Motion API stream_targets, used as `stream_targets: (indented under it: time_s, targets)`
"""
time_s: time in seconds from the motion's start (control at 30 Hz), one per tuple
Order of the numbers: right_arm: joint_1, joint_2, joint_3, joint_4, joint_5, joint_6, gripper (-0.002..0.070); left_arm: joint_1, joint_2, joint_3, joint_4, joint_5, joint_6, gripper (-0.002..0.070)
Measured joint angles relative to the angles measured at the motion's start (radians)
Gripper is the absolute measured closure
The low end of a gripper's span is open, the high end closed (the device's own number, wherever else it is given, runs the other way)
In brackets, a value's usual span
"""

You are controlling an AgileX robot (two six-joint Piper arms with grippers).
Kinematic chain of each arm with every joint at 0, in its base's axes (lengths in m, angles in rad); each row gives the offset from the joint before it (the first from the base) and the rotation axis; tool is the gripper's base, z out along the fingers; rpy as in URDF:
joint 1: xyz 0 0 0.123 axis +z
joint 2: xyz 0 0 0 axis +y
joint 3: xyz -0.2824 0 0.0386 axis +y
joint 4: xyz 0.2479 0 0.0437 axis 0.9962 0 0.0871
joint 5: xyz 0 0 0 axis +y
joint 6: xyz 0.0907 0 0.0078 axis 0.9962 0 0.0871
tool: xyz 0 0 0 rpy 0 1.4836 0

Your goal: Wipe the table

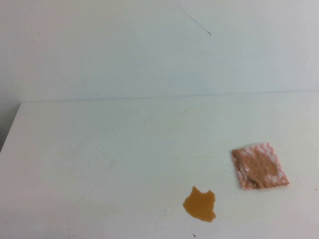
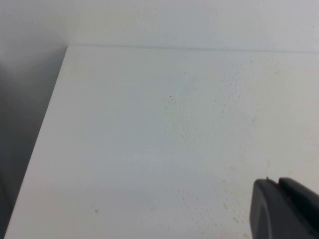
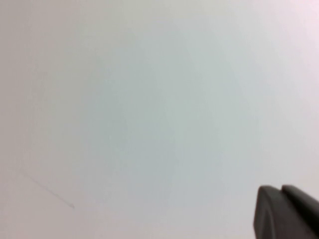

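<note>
My left tool [image 2: 278,185] is pressed together and pinches nothing. It hangs over the desk [image 2: 149,149], facing the desk's bare white left part. My right tool [image 3: 281,191] is pressed together too, and it holds nothing. It is up off the desk and points at the white wall [image 3: 149,99] behind the desk. A thin dark line [image 3: 47,190] runs on that wall.

The cloth [image 1: 259,167] lies flat on the right side of the desk. It is pink and white, with a big brown stain in its middle. A brown-orange spill [image 1: 200,204] sits on the desk near the front edge, a bit right of the desk's middle. The spill and the cloth are near each other but do not touch. Neither tool touches the cloth or the spill.
</note>
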Motion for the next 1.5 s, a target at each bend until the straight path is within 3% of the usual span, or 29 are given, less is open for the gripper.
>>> stream_targets:
  time_s: [0.27,0.3,0.47,0.7,0.77,1.07,1.2,1.37,1.5]
  targets:
    - [0.000,0.229,-0.313,-0.017,0.485,-0.061,0.0679,0.000,0.000,0.000,0.000,0.000,0.000,0.0678]
    - [-0.002,0.339,-0.382,-0.015,0.592,-0.076,0.0673,0.000,0.000,0.000,0.000,0.000,0.000,0.0678]
    - [0.000,0.545,-0.467,0.053,0.715,-0.220,0.0679,0.000,0.000,0.000,0.000,0.000,0.000,0.0678]
    - [0.000,0.830,-0.507,0.568,0.749,-0.793,0.0679,0.000,0.000,0.000,0.000,0.000,0.000,0.0678]
    - [0.008,0.904,-0.507,0.673,0.747,-0.879,0.0679,0.000,0.000,0.000,0.000,0.000,0.002,0.0678]
    - [0.178,1.264,-0.599,0.651,0.684,-0.992,0.0669,0.000,0.000,0.000,0.000,0.000,0.002,0.0678]
    - [0.250,1.415,-0.667,0.560,0.628,-0.992,0.0577,0.000,0.000,0.000,0.000,0.000,0.002,0.0678]
    - [0.288,1.594,-0.766,0.468,0.617,-0.973,0.0338,0.000,0.000,0.000,0.000,0.000,0.002,0.0678]
    - [0.288,1.728,-0.831,0.444,0.565,-0.973,0.0258,0.000,0.000,0.000,0.000,0.000,0.002,0.0678]
